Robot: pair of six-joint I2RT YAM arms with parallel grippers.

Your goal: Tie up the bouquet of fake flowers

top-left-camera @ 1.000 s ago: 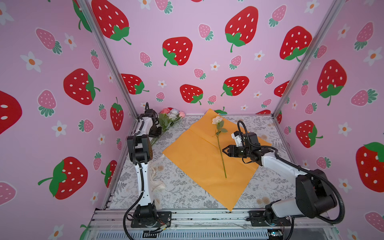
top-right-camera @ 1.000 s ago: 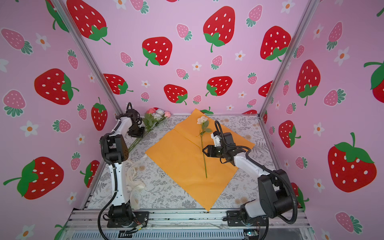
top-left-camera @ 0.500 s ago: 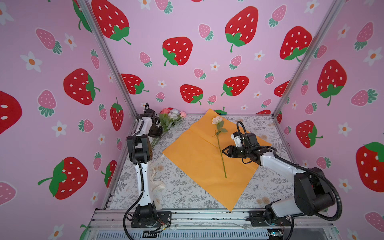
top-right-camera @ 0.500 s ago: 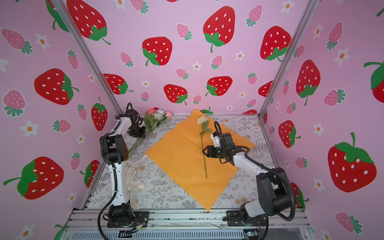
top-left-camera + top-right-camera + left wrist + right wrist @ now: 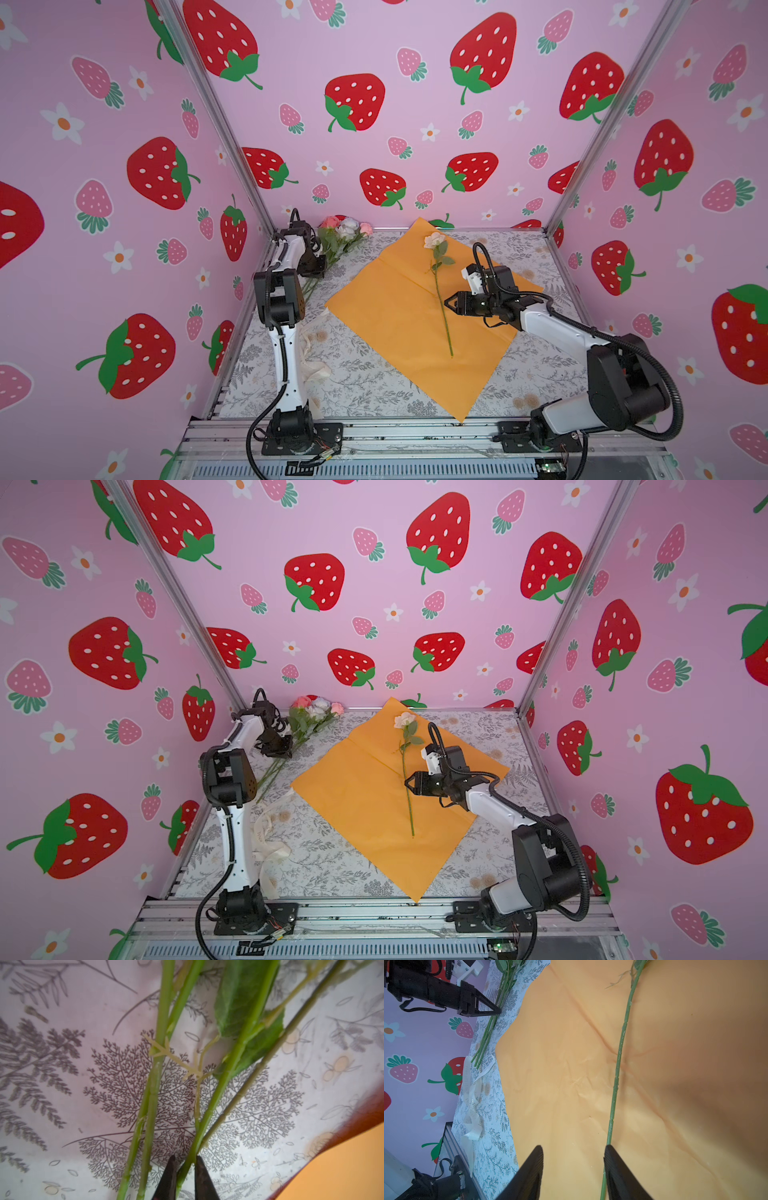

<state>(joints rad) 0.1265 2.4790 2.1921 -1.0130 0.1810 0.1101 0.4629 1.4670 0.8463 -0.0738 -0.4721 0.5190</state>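
The bouquet of fake flowers (image 5: 337, 243) fans out ahead of the left gripper (image 5: 185, 1159), its heads outside the left wrist view. Only two black tips show, closed on one smooth, jointed green stem. The right gripper (image 5: 573, 1147) stands parted over creased orange paper (image 5: 550, 1064), and the thin stem of a single rose (image 5: 617, 1076) runs just beside one finger.

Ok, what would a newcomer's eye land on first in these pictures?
The big red strawberries on the pink walls all around, then the orange paper spread mid-table with a single rose lying on it. After that, the bouquet in the far left corner, where the left pincer pinches one stem.
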